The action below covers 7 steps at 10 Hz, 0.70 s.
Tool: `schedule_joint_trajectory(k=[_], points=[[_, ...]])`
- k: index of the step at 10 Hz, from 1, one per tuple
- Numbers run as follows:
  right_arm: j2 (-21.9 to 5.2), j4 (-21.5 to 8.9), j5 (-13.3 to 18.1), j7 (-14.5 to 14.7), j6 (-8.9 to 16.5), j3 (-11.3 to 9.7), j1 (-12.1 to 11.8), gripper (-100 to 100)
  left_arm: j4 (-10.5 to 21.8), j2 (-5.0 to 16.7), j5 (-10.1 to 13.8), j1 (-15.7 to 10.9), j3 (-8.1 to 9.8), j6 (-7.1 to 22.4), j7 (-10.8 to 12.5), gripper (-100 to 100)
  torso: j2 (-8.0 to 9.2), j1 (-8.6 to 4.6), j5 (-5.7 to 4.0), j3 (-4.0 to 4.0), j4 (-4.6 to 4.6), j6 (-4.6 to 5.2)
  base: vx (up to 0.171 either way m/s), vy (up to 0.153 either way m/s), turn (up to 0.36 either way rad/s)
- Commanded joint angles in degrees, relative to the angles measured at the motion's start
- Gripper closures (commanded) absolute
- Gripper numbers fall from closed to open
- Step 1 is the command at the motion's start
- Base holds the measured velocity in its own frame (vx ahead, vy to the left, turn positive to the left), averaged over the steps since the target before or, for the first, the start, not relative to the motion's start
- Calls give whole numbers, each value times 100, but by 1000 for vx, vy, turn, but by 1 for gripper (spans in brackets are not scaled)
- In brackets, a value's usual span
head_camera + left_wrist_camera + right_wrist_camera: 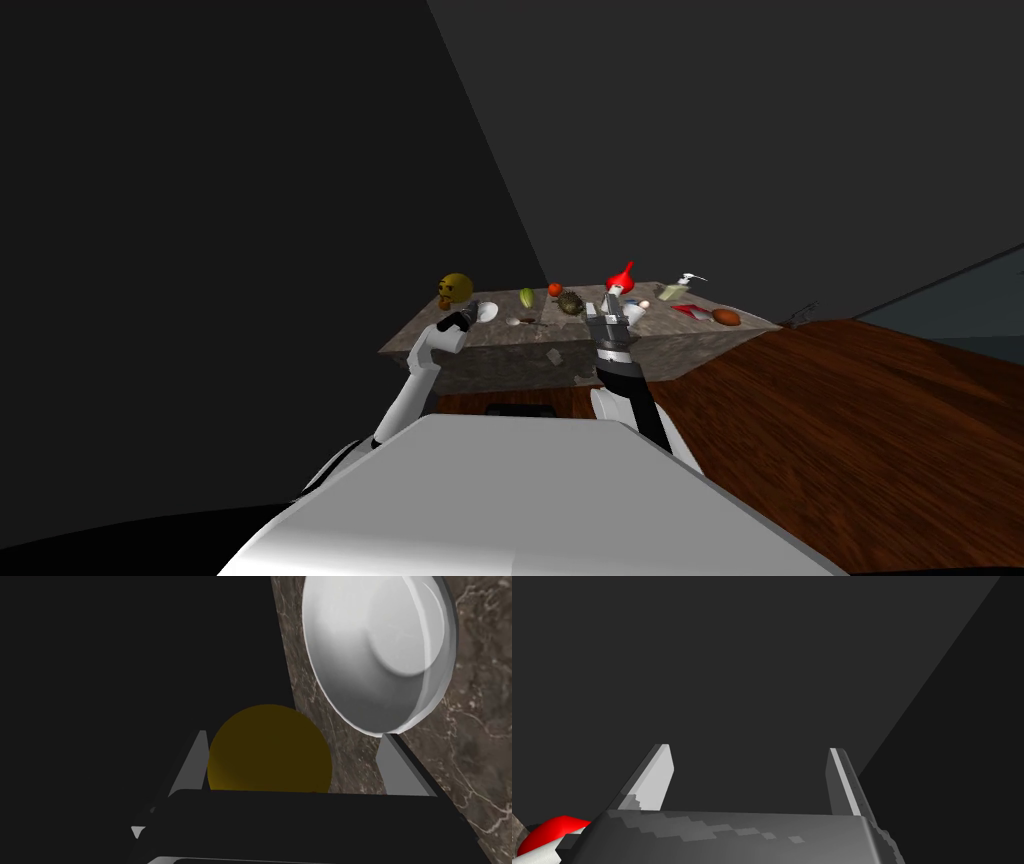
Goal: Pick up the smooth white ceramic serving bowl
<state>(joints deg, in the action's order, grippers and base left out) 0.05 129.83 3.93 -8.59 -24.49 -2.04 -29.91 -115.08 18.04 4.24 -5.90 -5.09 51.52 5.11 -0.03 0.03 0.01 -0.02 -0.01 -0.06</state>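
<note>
Left end effector open at the rim of the white bowl on the counter.

The bowl sits upright near the left end of the brown marbled stone counter, close to its edge and just beside a dull yellow round thing. The left end effector has its two fingers spread apart. One fingertip is right at the bowl's rim, though whether it touches cannot be told. The yellow round thing shows between the fingers, beyond them. The right end effector is raised over the middle of the counter with its fingers apart and nothing between them. It is close to a red thing. Further right stands a pump bottle; any print on it is too small to read.
</note>
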Motion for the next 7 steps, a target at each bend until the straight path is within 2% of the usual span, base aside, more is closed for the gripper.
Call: schedule_joint_trajectory(k=[1, 2, 3, 4, 7], points=[[0, 0, 0, 0, 0, 0, 0, 0, 123, 32, 55, -143, -19, 286, -15, -100, 0, 0, 0, 0, 0, 0, 8, 9, -80], [0, 0, 0, 0, 0, 0, 0, 0, 123, 32, 55, -143, -19, 407, -15, -100, -2, -1, -1, -1, 0, 3, 9, 13, -65], [0, 0, 0, 0, 0, 0, 0, 0, 223, 65, 108, -275, -35, 581, -29, -100, -1, 1, 0, -1, 0, 1, 17, 19, -98], [0, 0, 0, 0, 0, 0, 0, 0, 223, 65, 108, -275, -35, 753, -29, -100, -4, 2, 0, -2, 0, 2, 15, 18, -48], [0, 0, 0, 0, 0, 0, 0, 0, 417, 137, 211, -524, -64, 1291, -55, -100, -3, 3, 1, -2, -1, 0, 16, 19, -74]])
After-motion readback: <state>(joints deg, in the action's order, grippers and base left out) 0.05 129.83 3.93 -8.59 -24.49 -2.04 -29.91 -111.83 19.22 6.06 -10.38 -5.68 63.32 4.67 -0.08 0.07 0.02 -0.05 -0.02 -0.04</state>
